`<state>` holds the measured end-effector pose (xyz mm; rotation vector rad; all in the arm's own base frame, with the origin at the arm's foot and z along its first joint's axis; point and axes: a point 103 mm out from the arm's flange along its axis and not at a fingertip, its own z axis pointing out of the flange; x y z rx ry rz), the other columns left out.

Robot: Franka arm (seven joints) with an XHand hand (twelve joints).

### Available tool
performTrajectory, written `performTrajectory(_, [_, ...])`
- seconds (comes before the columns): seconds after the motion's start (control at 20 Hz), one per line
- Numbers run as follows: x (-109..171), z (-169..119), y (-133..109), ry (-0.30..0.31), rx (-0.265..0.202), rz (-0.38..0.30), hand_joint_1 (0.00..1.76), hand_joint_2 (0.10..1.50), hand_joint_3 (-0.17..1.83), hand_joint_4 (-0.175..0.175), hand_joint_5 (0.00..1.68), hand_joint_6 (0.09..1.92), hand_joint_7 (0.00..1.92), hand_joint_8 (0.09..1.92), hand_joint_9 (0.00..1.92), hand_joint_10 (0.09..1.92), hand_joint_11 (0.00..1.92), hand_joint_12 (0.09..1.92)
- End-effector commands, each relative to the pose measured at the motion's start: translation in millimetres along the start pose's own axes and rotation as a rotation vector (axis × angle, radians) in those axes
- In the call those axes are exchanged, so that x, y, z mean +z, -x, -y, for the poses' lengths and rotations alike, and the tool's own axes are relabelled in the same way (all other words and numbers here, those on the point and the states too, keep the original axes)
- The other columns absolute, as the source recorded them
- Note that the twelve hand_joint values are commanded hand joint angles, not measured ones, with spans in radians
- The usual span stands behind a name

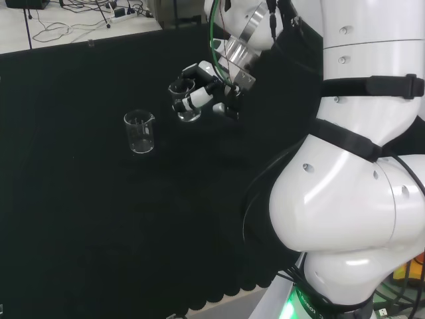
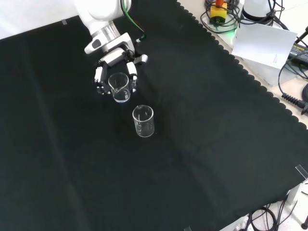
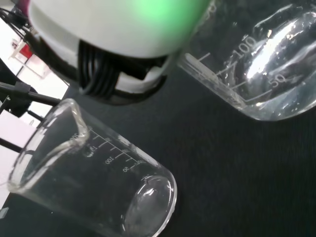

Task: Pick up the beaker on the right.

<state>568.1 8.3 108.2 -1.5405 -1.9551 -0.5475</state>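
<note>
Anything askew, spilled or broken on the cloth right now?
Nothing stands out. Two clear beakers are upright and look intact. The hand has its fingers curled round one beaker; the other beaker stands apart from it on the black cloth. No liquid or shards show on the cloth.

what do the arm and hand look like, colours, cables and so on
The arm is glossy white with rounded links, black bands at the joints and a silver metal collar at the wrist. A green cable and black cables run along it toward the hand, whose body is white and whose fingers are black with white segments.
</note>
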Motion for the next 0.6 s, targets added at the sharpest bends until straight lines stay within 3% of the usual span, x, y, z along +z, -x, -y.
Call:
performTrajectory(0.05, [-13.9,5.5,-13.8,-0.074,-0.01,0.042,1.42,0.54,1.02,-0.163,1.01,1.19,1.09,1.2,1.23,1.07,0.91,1.01])
performTrajectory(0.6, [-22.1,9.7,-37.2,-0.169,-0.028,0.116,1.42,0.54,1.02,-0.165,1.01,1.19,1.09,1.2,1.23,1.07,0.9,1.02])
